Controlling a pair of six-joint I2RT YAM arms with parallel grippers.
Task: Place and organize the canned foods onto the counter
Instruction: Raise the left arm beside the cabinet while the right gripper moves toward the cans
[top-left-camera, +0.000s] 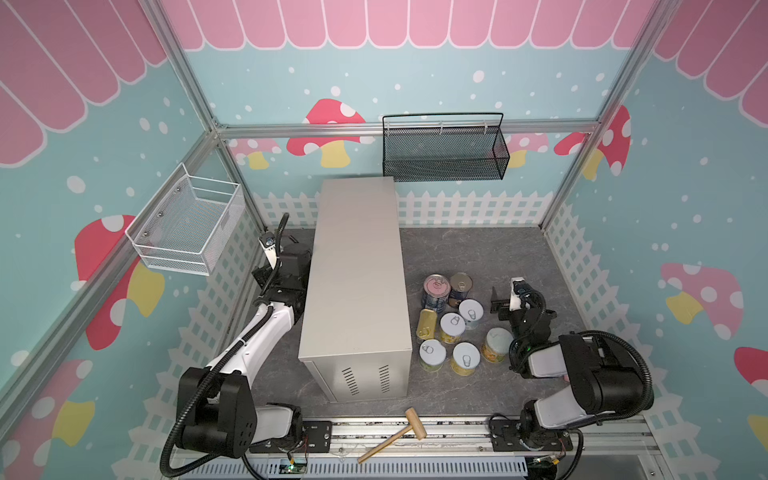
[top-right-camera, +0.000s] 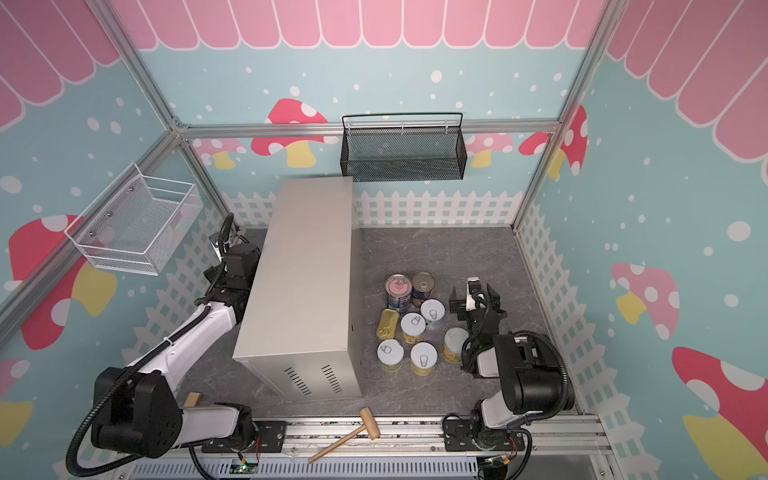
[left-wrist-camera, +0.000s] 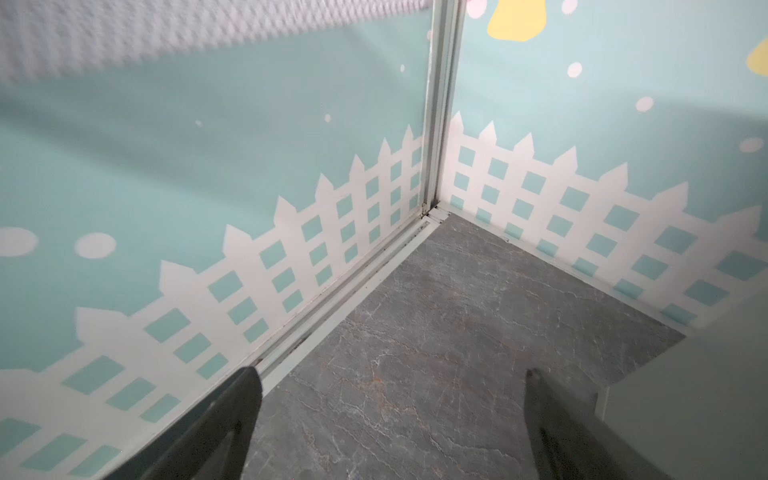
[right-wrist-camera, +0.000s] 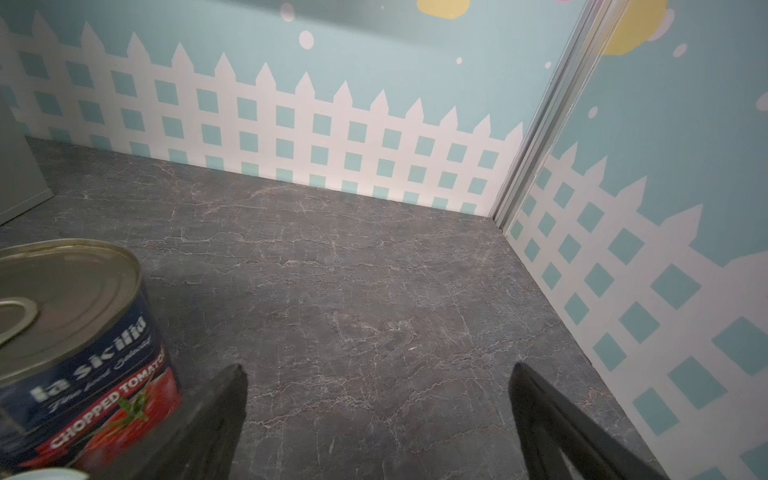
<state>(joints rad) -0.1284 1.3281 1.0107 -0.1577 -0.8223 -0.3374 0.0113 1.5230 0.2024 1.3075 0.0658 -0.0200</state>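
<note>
The counter (top-left-camera: 357, 270) is a tall beige-grey metal box standing mid-floor, and its flat top is bare. The canned foods stand in a cluster on the floor to its right: two taller blue tins (top-left-camera: 436, 291) (top-left-camera: 460, 286), a flat gold tin (top-left-camera: 427, 323) and several short yellow-green cans (top-left-camera: 452, 326) with silver lids. My right gripper (top-left-camera: 516, 301) hangs open just right of the cluster and holds nothing. In the right wrist view its fingertips (right-wrist-camera: 237, 370) frame bare floor, with a blue tomato tin (right-wrist-camera: 83, 332) beside one finger. My left gripper (left-wrist-camera: 388, 380) is open and empty over the floor's far left corner, left of the counter.
A wooden mallet (top-left-camera: 399, 434) lies on the front rail. A black mesh basket (top-left-camera: 444, 149) hangs on the back wall and a white wire basket (top-left-camera: 187, 224) on the left wall. The walls stand close round the floor, and the counter's side (left-wrist-camera: 685, 395) is next to my left gripper.
</note>
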